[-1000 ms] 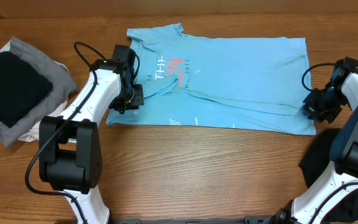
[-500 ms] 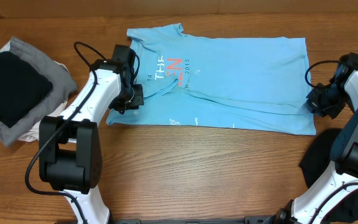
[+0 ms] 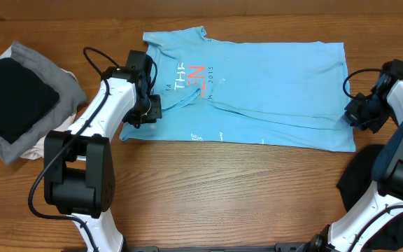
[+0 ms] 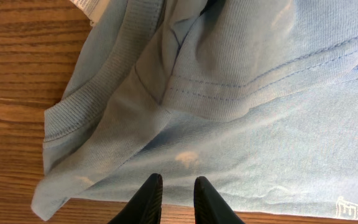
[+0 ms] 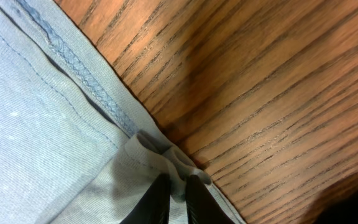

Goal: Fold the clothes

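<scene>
The light blue T-shirt (image 3: 271, 84) with white and red-orange lettering lies spread flat across the table, collar to the left. My left gripper (image 3: 147, 108) hovers at its near left edge, by the folded-in sleeve. In the left wrist view its fingertips (image 4: 178, 182) stand a little apart over the shirt (image 4: 260, 124), with nothing pinched between them. My right gripper (image 3: 361, 115) is at the shirt's right hem. In the right wrist view it (image 5: 178, 180) is shut on a bunched fold of that hem (image 5: 166, 155), lifted slightly off the wood.
A pile of folded garments, a black one (image 3: 9, 94) on a grey one (image 3: 65, 87), sits at the far left. Another black cloth (image 3: 359, 183) lies at the near right beside the right arm's base. Bare wooden table (image 3: 222, 189) stretches in front of the shirt.
My right gripper has shifted slightly away from me along the hem, and its jaws have tightened on the cloth. The left arm has not moved.
</scene>
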`<control>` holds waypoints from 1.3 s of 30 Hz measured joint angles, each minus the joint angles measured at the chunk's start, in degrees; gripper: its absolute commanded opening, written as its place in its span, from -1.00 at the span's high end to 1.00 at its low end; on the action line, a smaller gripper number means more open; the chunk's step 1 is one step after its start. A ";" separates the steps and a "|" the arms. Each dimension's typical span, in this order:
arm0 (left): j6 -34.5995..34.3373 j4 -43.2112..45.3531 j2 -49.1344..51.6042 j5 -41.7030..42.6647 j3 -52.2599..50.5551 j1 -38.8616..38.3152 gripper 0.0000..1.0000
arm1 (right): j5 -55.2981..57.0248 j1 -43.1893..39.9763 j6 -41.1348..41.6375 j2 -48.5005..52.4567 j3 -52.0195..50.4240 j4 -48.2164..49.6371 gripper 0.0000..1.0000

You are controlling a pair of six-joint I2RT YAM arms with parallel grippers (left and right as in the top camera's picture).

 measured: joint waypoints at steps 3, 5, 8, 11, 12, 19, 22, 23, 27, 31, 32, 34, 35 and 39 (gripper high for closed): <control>0.00 0.00 0.00 0.00 0.00 0.00 0.57 | 0.00 0.00 -0.20 0.00 0.00 0.00 0.92; 0.00 0.00 0.00 0.00 0.00 0.00 0.56 | 0.02 0.00 0.04 0.00 0.00 0.00 0.92; 0.00 0.00 0.00 0.00 0.00 0.00 0.57 | -0.33 0.00 0.00 0.00 0.00 -0.09 0.92; 0.00 0.00 0.00 0.00 0.00 0.00 0.57 | -1.29 0.00 -0.02 0.00 0.00 -1.20 0.92; 0.00 0.00 0.00 0.00 0.00 0.00 0.57 | -1.60 0.00 0.02 0.00 0.07 -1.86 0.92; 0.00 0.00 0.00 0.00 0.00 0.00 0.57 | -7.10 0.00 -0.92 0.50 8.87 -3.63 0.53; 0.00 0.00 0.00 0.00 0.00 0.00 0.57 | -8.13 0.00 -0.42 0.50 10.19 -2.12 0.61; 0.00 0.00 0.00 0.00 0.00 0.00 0.57 | -8.24 0.00 -0.39 0.50 10.19 -2.25 0.61; 0.00 -0.02 0.00 0.00 0.00 0.00 0.57 | -7.39 0.00 -0.17 0.52 10.19 -4.52 0.68; 0.00 -0.02 0.00 0.00 0.00 0.00 0.56 | -3.67 0.00 -0.17 0.52 10.14 -11.15 0.73; 0.00 0.02 0.00 0.00 0.00 0.00 0.56 | -3.04 0.00 -0.15 0.52 9.84 -11.67 0.76; 0.02 0.85 0.00 0.00 0.00 0.00 0.56 | -2.12 0.00 -0.26 0.52 8.83 -11.61 0.78; 0.00 1.64 0.00 0.00 0.00 0.00 0.55 | -1.90 0.00 -0.42 0.52 7.85 -11.21 0.78; 0.04 4.90 0.00 0.00 -0.09 0.00 0.50 | -1.29 0.07 -1.05 0.52 3.15 -7.54 0.80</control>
